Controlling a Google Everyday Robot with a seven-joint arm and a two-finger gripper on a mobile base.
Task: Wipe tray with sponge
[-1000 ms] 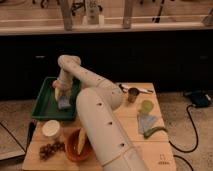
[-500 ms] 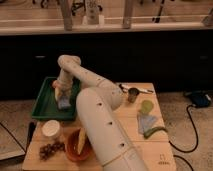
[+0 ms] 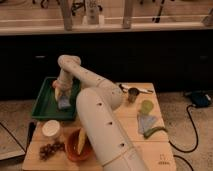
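Observation:
The dark green tray [image 3: 44, 104] lies at the back left of the wooden table. The pale blue-grey sponge [image 3: 64, 104] is held in the gripper over the tray floor near its right side. My white arm reaches from the front of the view over the table and bends down into the tray. The gripper [image 3: 60, 93] sits right at the sponge's upper edge, low over the tray floor, and my arm hides part of the tray's right rim.
An orange bowl [image 3: 75, 145] holding something yellow, a white round lid [image 3: 51, 129] and a dark cluster [image 3: 48, 149] sit at the front left. To the right are a metal cup [image 3: 133, 94], green cup [image 3: 146, 106], light blue cloth [image 3: 145, 123] and green vegetable [image 3: 154, 132]. A black cable [image 3: 193, 125] lies on the floor at right.

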